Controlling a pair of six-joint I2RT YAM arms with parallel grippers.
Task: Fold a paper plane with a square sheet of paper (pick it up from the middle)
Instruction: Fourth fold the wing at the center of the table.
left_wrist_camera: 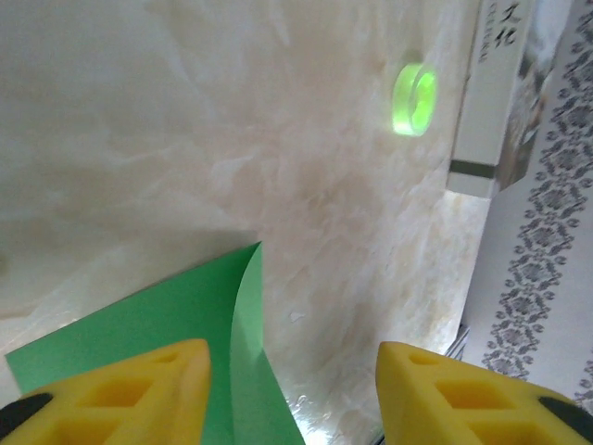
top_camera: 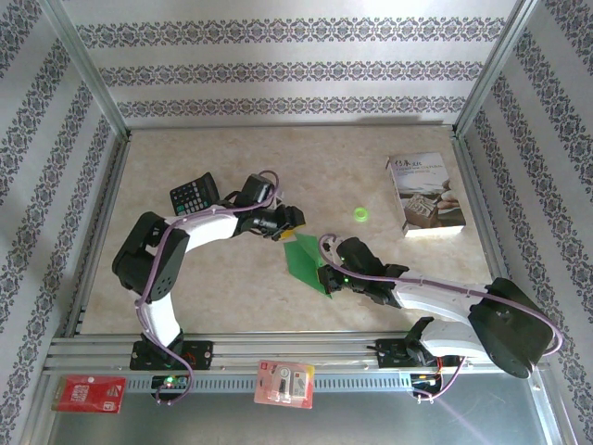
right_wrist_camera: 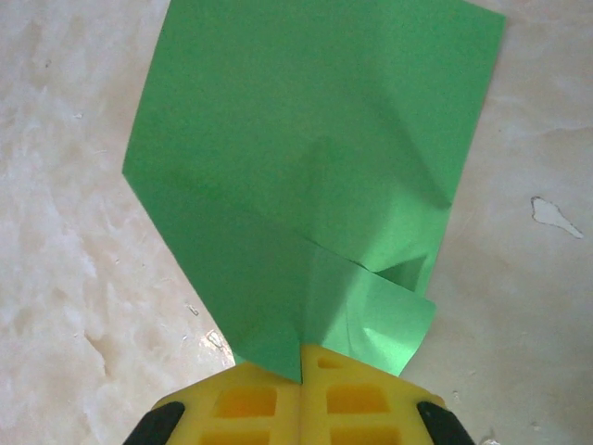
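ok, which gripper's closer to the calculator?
Left. The left gripper sits a little right of the calculator, over the far tip of the green paper. The right gripper is farther off, pinching the sheet's near-right edge.

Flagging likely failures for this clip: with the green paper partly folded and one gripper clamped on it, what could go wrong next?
The right gripper pinches only the near tip of the green sheet, so it may slip or tear. The open left gripper sits by a raised flap edge; closing could crumple it off-crease.
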